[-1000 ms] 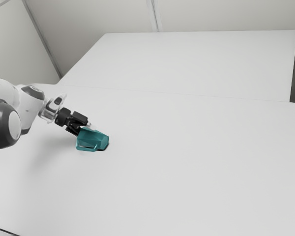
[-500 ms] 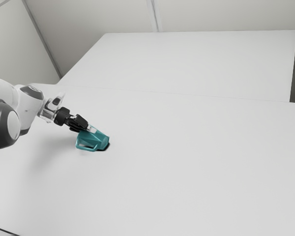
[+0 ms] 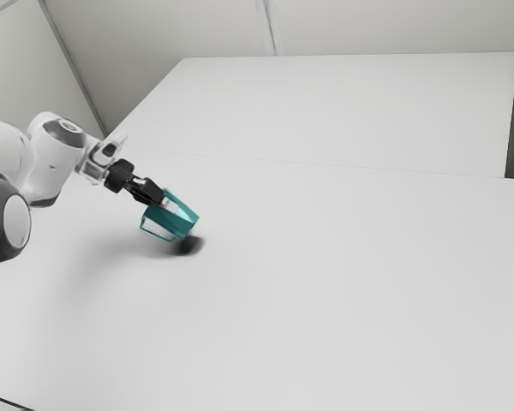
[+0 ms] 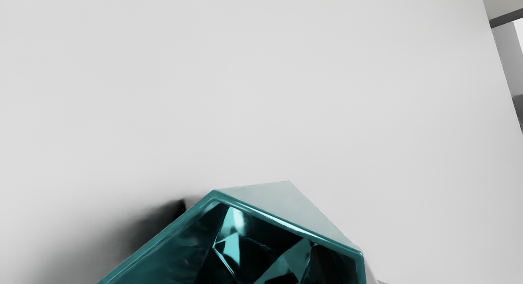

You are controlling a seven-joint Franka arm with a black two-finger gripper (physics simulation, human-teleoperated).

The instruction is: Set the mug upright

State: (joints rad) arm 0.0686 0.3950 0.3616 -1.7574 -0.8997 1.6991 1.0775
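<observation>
Exterior view: the glossy teal faceted mug (image 3: pixel 182 221) now rises clear of the white worktop (image 3: pixel 343 282), leaning, its wall pinched by the black two-finger tool (image 3: pixel 169 205); lifted, it likely has room to turn upright.

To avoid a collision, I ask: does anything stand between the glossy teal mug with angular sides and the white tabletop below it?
Nothing visible does. The mug is tilted above the tabletop, held by the black two-finger gripper, and the mug's dark shadow falls below.
</observation>
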